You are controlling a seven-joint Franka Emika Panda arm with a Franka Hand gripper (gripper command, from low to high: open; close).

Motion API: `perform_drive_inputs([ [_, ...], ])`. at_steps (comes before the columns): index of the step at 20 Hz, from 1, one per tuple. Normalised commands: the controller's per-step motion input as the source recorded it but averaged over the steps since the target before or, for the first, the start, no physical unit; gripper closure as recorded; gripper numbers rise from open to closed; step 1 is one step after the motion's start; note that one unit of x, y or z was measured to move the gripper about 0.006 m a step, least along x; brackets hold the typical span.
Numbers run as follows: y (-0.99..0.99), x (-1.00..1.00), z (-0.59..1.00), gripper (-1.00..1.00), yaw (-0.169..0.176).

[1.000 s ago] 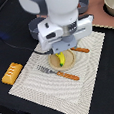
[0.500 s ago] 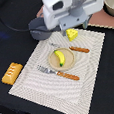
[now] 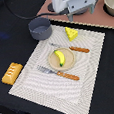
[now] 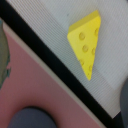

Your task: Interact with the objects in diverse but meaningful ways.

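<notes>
Claw: the white arm head (image 3: pixel 77 1) hangs at the far edge of the exterior view, above the pink mat (image 3: pixel 97 19); the claw is open.
Yellow holed cheese wedge (image 3: pixel 71 33): it lies flat on the pale woven placemat (image 3: pixel 90 74), near the far edge of it, just below and in front of the arm head, apart from it. In the wrist view the same wedge (image 4: pixel 88 42) fills the upper part of the picture, and nothing touches it.
Yellow toy banana (image 3: pixel 59 57): it lies on the round tan plate (image 3: pixel 69 62) in the middle of the placemat, well apart from the arm.
Small grey two-handled pot (image 3: pixel 40 27): it stands upright on the black worktop (image 3: pixel 11 42), just off the far corner of the placemat on the exterior view's left.
Orange ridged bread slab (image 3: pixel 12 73): it lies on the worktop at the exterior view's left, beside the placemat, far from the arm.
Orange-handled fork (image 3: pixel 57 72): it lies beside the plate on the near side.
Orange-handled knife (image 3: pixel 72 48): it lies beside the plate on the far side, between the plate and the cheese wedge.
</notes>
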Motion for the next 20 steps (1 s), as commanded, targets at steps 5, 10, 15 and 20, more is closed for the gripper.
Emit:
perform_drive_inputs([
  [5,0.66,-0.29,0.01,-1.0,0.063],
  [10,0.53,-0.48,0.0,-1.0,0.082],
  [15,0.46,-0.51,-0.01,-1.0,0.114],
  [20,0.41,-0.48,-0.07,-1.0,0.107],
])
